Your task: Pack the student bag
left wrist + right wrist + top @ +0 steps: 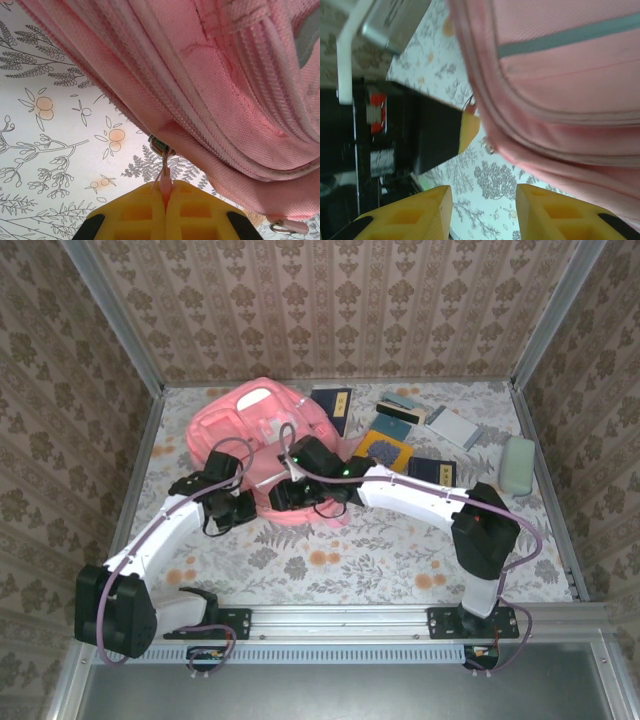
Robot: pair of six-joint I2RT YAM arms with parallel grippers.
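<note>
The student bag (262,425), a big pink backpack, lies at the back left of the floral table. Its pink fabric and zipper seams (225,75) run across the top of the left wrist view. My left gripper (165,192) is shut on a small pink zipper pull, which hangs from a metal slider (159,145) at the bag's lower edge. My right gripper (482,207) stands open just beside it over the tablecloth, nothing between its yellow fingers (420,212). The bag (560,75) is above it, and the left gripper's yellow tip (469,131) is close ahead. Both grippers meet at the bag's near edge (270,498).
Several books lie at the back right: a dark blue one (332,405), a yellow one (385,448), a white notebook (452,427). A pale green case (517,465) sits by the right wall. Patterned walls enclose the table on three sides.
</note>
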